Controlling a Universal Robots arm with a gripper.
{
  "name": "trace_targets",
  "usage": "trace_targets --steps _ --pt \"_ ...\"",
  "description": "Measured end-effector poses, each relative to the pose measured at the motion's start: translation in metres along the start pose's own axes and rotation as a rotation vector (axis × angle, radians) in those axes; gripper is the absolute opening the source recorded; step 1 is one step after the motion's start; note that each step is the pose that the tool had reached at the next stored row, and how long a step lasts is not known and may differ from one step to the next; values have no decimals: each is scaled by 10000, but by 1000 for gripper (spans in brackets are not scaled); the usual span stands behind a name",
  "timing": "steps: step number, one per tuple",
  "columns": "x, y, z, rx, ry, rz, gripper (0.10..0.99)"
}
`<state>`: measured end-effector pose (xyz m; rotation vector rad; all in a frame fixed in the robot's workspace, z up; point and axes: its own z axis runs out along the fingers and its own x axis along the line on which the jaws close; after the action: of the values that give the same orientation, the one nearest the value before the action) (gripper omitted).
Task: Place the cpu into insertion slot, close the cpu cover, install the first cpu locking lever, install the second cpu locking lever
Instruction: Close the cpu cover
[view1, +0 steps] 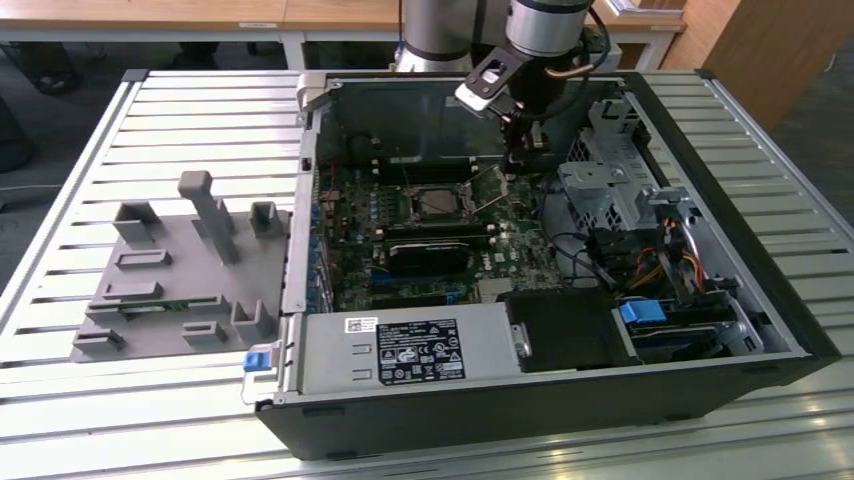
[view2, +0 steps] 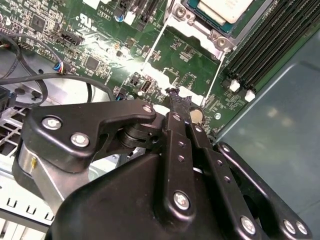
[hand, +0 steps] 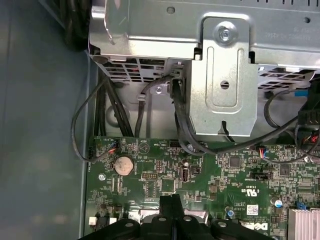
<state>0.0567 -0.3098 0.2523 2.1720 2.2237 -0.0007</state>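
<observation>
In the exterior view my gripper (view1: 515, 160) hangs inside the open computer case, above the green board and just to the exterior view's right of the insertion slot (view1: 438, 203). Its black fingers are pressed together with nothing between them in both wrist views (view2: 177, 100) (hand: 172, 202). The second wrist view has the cpu (view2: 225, 7) lying pale and flat in the socket. The silver cpu cover (view2: 197, 27) frames it. Two thin wire locking levers (view2: 152, 52) (view2: 215, 72) run from the socket toward my fingertips, and the nearer one ends close beside them.
A metal drive cage (view1: 607, 190) and cables (view1: 601, 260) crowd the exterior view's right of the board. Long black memory slots (view2: 270, 45) lie beside the socket. The power supply (view1: 400, 350) fills the case front. A grey fixture tray (view1: 180, 270) lies outside at the exterior view's left.
</observation>
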Motion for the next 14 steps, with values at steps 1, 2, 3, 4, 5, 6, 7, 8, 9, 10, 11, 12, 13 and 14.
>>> trace_targets --steps 1,2,3,4,5,6,7,8,9,10,11,12,13,14 --pt "0 4 1 0 -3 0 106" --pt "0 9 2 0 -3 0 106" --pt "0 15 3 0 -2 0 106" --pt "1 19 5 -1 -2 0 106" --pt "1 22 7 -1 -2 -1 106" --pt "1 26 9 -1 -2 0 106" --pt "1 33 11 0 -2 0 106" --pt "2 38 13 -1 -2 0 106" --pt "3 43 15 0 -3 0 106" --pt "4 49 17 2 -6 0 106" --pt "5 54 19 3 -7 0 106" --pt "7 60 22 3 -8 -1 106" --pt "8 65 23 4 -9 0 106" --pt "9 70 25 5 -10 -1 106"
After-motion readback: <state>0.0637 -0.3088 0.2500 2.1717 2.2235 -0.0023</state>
